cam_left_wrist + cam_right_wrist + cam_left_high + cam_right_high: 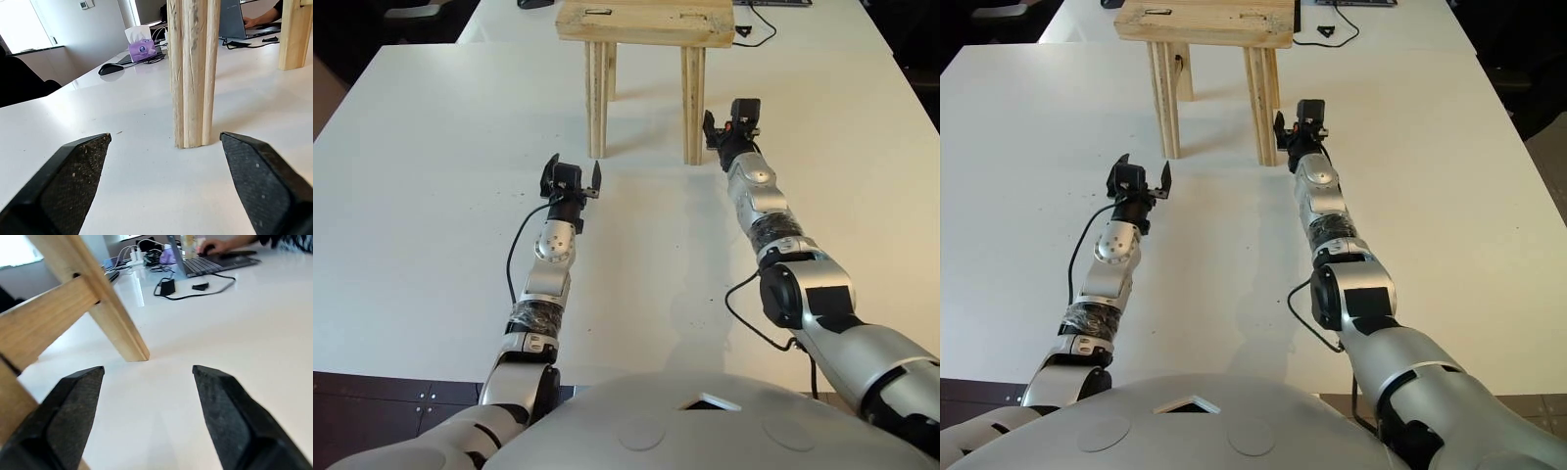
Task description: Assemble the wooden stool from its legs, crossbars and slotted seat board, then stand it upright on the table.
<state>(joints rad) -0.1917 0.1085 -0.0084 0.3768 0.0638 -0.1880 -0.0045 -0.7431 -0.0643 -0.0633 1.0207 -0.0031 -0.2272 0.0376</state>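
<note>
The wooden stool (pixel 646 24) stands upright on the white table (pixel 440 196), its slotted seat board on top. Its near left leg (pixel 598 98) and near right leg (pixel 693 103) face me. My left gripper (pixel 572 177) is open on the table a short way in front of the near left leg (pixel 193 73), holding nothing. My right gripper (pixel 732 124) is open just right of the near right leg, not touching it. A crossbar (pixel 49 316) and a far leg (pixel 115 320) show in the right wrist view.
Behind the stool lie a black cable (pixel 759 34), a laptop (pixel 242 19), a mouse (pixel 111 68) and a tissue box (pixel 141 44) on a second table. A person's hand (pixel 220 245) rests at the laptop. Bare tabletop spreads left and right of my arms.
</note>
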